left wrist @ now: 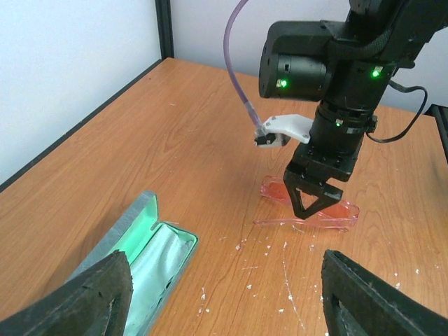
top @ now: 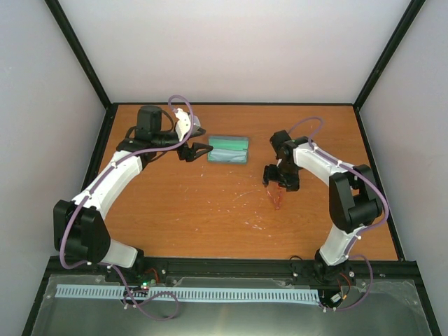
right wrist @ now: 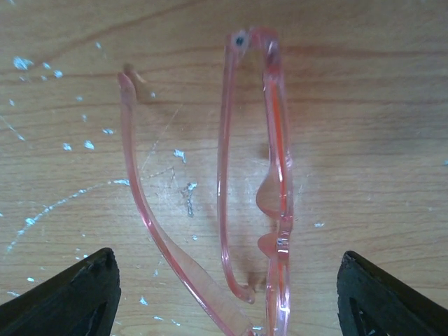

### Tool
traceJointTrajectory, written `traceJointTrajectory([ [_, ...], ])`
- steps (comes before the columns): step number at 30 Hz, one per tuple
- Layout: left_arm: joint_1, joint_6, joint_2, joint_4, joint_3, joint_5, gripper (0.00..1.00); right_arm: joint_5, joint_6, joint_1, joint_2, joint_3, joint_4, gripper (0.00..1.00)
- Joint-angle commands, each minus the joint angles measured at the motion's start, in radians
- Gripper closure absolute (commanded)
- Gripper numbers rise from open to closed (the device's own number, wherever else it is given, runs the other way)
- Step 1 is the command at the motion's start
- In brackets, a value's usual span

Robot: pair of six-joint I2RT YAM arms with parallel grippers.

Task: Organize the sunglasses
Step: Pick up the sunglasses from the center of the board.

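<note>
The red-pink translucent sunglasses lie on the wooden table right of centre, one arm folded and one swung out. My right gripper hangs open just above them. In the right wrist view the sunglasses lie between my spread fingertips, untouched. The left wrist view shows the sunglasses under the right gripper. The grey-blue case lies open at the back centre, green inside. My left gripper is open and empty just left of it; the case sits by my left fingertip.
A pale cloth lies inside the open case. White flecks and scratches mark the table between the case and the sunglasses. Black frame rails edge the table, and white walls stand at the back and sides.
</note>
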Motion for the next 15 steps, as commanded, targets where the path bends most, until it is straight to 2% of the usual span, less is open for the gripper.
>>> traceJointTrajectory([
  [1,0.008,0.022,-0.023,0.028,-0.005,-0.001,0.26,-0.002,-0.019,0.03,0.041,0.024,-0.032,0.17],
  [9,0.008,0.02,-0.026,0.027,-0.008,-0.001,0.27,-0.012,-0.024,0.047,0.048,0.017,-0.021,0.17],
  [15,0.008,0.019,-0.025,0.031,-0.01,-0.003,0.27,0.011,-0.035,0.058,0.086,0.023,-0.036,0.2],
])
